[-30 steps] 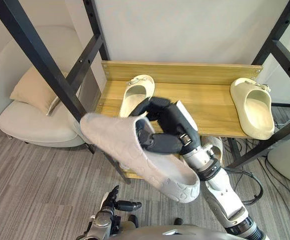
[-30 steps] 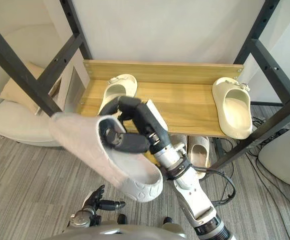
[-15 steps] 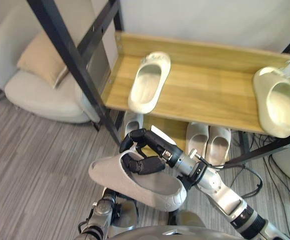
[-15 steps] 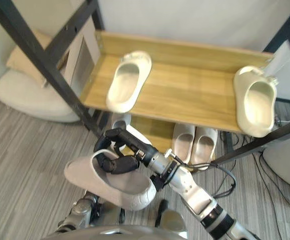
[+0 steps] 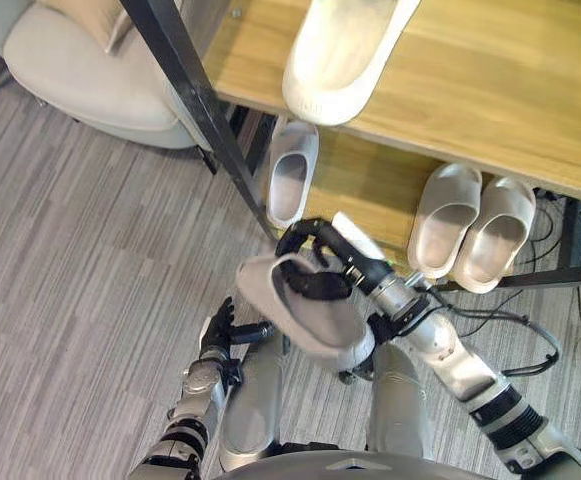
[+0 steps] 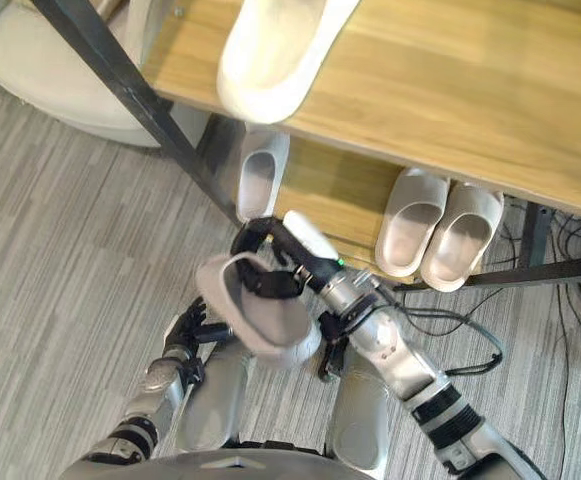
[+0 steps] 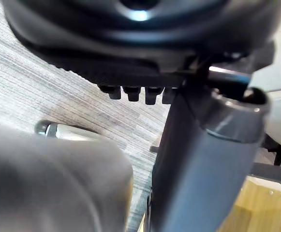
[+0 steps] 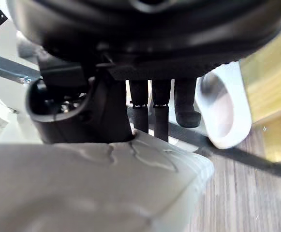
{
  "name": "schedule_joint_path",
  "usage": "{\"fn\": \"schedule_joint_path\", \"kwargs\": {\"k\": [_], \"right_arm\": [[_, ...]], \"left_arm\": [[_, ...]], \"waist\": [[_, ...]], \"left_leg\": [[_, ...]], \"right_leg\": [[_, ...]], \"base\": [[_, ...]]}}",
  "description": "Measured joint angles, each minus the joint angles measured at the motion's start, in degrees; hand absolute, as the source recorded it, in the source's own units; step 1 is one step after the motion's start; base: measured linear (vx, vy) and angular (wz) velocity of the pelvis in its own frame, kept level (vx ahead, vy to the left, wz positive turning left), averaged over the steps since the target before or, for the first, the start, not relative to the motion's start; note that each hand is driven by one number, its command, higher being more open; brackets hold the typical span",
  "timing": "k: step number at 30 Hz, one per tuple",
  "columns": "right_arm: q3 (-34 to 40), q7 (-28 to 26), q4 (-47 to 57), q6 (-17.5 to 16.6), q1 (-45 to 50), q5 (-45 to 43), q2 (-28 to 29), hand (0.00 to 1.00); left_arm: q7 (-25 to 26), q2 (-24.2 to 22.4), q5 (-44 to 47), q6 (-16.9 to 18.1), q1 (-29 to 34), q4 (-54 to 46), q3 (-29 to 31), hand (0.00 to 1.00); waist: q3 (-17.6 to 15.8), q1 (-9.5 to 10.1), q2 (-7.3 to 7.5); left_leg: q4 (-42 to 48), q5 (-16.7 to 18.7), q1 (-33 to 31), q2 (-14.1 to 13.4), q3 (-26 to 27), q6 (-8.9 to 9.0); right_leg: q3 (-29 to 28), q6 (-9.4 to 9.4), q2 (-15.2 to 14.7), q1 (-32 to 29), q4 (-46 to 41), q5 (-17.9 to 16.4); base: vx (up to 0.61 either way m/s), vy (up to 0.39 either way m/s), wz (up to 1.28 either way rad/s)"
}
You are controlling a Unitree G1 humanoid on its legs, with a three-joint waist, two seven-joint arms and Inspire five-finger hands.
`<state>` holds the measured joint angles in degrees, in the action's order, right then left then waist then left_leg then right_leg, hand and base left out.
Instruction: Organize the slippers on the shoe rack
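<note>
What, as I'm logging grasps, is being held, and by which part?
The right hand holds a grey slipper, curled round the rim of its foot opening. The left hand hangs open, holding nothing.

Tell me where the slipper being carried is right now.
The grey slipper is in the right hand, fingers curled over its rim, above the floor mid-view in both eye views, just before the rack's lower shelf.

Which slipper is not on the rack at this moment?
The grey slipper gripped in the right hand, held low over the floor. The cream slipper lies on the top shelf, and three pale slippers sit on the lower shelf.
</note>
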<state>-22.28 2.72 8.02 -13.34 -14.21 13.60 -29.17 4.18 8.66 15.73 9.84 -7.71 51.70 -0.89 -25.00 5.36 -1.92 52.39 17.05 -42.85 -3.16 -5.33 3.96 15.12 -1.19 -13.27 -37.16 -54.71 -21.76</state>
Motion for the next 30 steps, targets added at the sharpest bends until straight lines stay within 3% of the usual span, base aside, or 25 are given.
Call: {"fn": "schedule_joint_path", "kwargs": {"k": [7, 16, 24, 30], "right_arm": [[10.2, 7.1, 4.3, 0.0, -1.4, 4.9, -2.5, 0.0], [14.5, 14.7, 8.6, 1.0, -1.3, 13.7, 2.5, 0.0], [14.3, 19.5, 4.4, 4.7, -2.1, 18.6, 10.6, 0.0], [14.0, 23.5, -5.2, 10.0, -6.1, 21.3, 15.3, 0.0]], "left_arm": [[0.3, 0.2, 0.7, 1.3, 0.1, -3.5, 2.5, 1.0], [0.3, -0.2, 0.7, 1.4, 0.3, -7.4, 4.6, 1.0], [2.0, -0.5, 0.5, 1.3, 0.4, -9.3, 4.7, 1.0], [2.8, -0.6, 0.5, 1.2, 0.8, -11.2, 4.5, 1.0]], "waist": [[-1.6, -0.17, 0.59], [-2.0, 0.19, 1.56], [-2.0, 0.63, 2.18], [-1.9, 1.15, 2.3]], "left_leg": [[8.8, 3.0, -7.5, -1.4, 0.1, -0.31], [12.4, 3.5, -12.3, -2.1, 0.1, 0.13], [13.9, 4.0, -13.6, -2.7, 0.0, 0.82], [14.8, 4.1, -14.8, -2.8, -0.2, 1.02]], "right_leg": [[0.7, 0.57, -0.9, -7.3, -8.1, -2.5], [0.2, 1.44, -1.2, -12.7, -12.5, -3.7], [0.1, 1.76, -1.0, -14.1, -14.3, -4.5], [0.3, 1.95, -1.3, -15.3, -15.6, -5.1]], "base": [[-0.06, 0.012, -0.14], [-0.04, 0.006, -0.04], [0.0, -0.009, -0.02], [0.01, -0.026, 0.01]]}}
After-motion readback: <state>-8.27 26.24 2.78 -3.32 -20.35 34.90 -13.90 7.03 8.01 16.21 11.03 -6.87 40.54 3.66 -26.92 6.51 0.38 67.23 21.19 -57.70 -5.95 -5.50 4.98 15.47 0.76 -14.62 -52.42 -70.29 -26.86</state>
